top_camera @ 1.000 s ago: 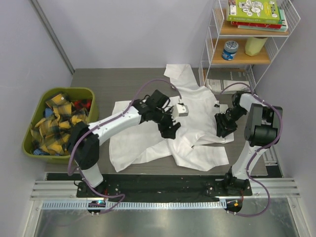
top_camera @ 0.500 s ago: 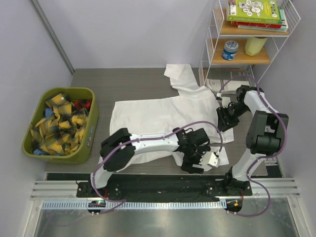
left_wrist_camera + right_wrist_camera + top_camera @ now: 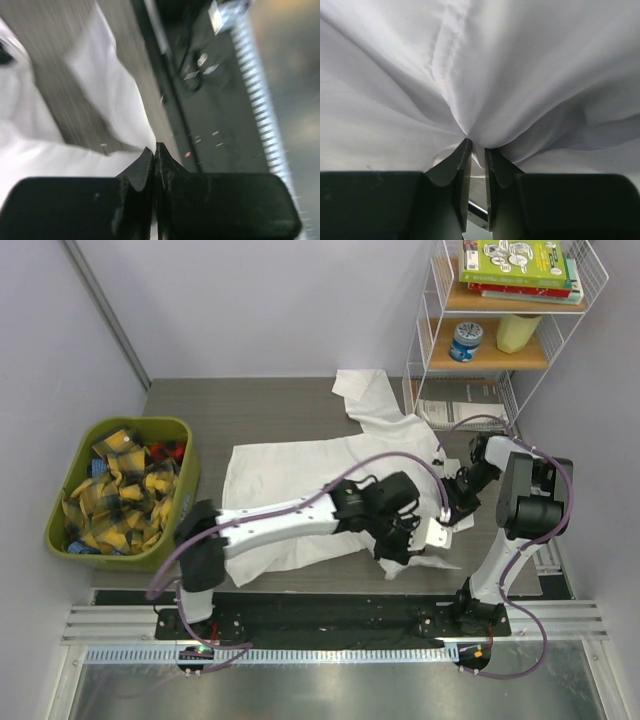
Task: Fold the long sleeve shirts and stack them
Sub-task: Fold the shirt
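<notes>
My right gripper [image 3: 476, 146] pinched the plain white cotton long-sleeve shirt [image 3: 530, 65]; left gripper [image 3: 154, 149] closed, hold unclear; I wanted even tension.

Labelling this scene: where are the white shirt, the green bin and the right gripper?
white shirt [image 3: 290, 470], top view, flat body.
green bin [image 3: 187, 502], top view, shirt-side wall.
right gripper [image 3: 477, 145], right wrist view, between fingertips.

left pincer [image 3: 155, 152] + right pincer [image 3: 476, 145] = 2 | green bin [image 3: 130, 423] 1 | wire shelf [image 3: 500, 360] 1 | long sleeve shirts [image 3: 300, 470] count unclear
</notes>
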You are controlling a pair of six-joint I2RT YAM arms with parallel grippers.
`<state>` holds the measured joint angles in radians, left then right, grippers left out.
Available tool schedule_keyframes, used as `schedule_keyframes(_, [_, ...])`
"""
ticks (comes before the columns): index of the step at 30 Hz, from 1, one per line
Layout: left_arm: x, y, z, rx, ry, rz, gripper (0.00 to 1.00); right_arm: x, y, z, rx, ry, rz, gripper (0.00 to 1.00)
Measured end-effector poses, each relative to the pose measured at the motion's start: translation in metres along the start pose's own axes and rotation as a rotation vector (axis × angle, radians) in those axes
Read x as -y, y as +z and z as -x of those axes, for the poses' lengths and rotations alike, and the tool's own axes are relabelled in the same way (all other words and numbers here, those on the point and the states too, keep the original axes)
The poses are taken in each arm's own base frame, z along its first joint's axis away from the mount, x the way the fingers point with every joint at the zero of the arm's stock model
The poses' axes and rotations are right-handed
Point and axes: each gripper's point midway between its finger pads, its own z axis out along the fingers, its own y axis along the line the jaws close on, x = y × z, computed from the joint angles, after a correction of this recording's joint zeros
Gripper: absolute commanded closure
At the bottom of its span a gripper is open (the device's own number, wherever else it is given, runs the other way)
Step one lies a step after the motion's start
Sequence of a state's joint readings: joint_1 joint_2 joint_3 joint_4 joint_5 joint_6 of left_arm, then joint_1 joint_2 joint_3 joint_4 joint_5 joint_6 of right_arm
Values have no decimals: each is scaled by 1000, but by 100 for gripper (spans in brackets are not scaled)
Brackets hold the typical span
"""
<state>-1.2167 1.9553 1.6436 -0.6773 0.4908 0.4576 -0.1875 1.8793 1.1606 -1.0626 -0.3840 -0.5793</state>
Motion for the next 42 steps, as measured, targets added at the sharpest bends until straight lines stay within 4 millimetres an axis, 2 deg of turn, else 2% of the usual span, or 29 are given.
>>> schedule_keyframes(3, [30, -77, 71, 236, 19, 7, 100, 9, -4, 3, 12, -8, -29, 79])
schedule_keyframes(6, [55, -143, 127, 449, 62, 16, 100, 18, -10, 7, 26, -25, -60, 74])
schedule_keyframes(9, [71, -184, 162, 606, 64, 7, 100, 23, -21, 13, 57, -59, -80, 65])
schedule_keyframes(10, [74, -190, 170, 640, 55, -3, 100, 22, -28, 15, 71, -72, -83, 62])
schedule_keyframes(13, [74, -191, 181, 690, 20, -37, 100, 14, -54, 26, 150, -120, -89, 58])
schedule_keyframes(17, [71, -173, 185, 692, -30, -107, 100, -14, -95, 46, 286, -211, -63, 57])
schedule_keyframes(19, [67, -160, 186, 683, -65, -144, 100, -36, -106, 50, 326, -269, -25, 57])
schedule_keyframes(21, [62, -147, 189, 689, -117, -180, 100, -55, -109, 49, 338, -317, 31, 57])
schedule_keyframes(25, [51, -130, 194, 740, -227, -221, 100, -77, -98, 45, 333, -400, 134, 59])
schedule_keyframes(28, [37, -122, 190, 769, -321, -223, 100, -87, -75, 29, 282, -422, 204, 66])
schedule_keyframes(31, [5, -124, 178, 793, -425, -142, 100, -98, -48, 2, 176, -418, 277, 71])
schedule_keyframes(34, [-39, -135, 164, 822, -522, -8, 100, -101, -41, -4, 125, -452, 280, 77])
schedule_keyframes(37, [-75, -146, 146, 830, -604, 132, 100, -96, -36, -11, 72, -485, 244, 80])
schedule_keyframes(42, [-108, -154, 113, 782, -760, 351, 100, -83, -27, -34, -21, -501, 201, 73])
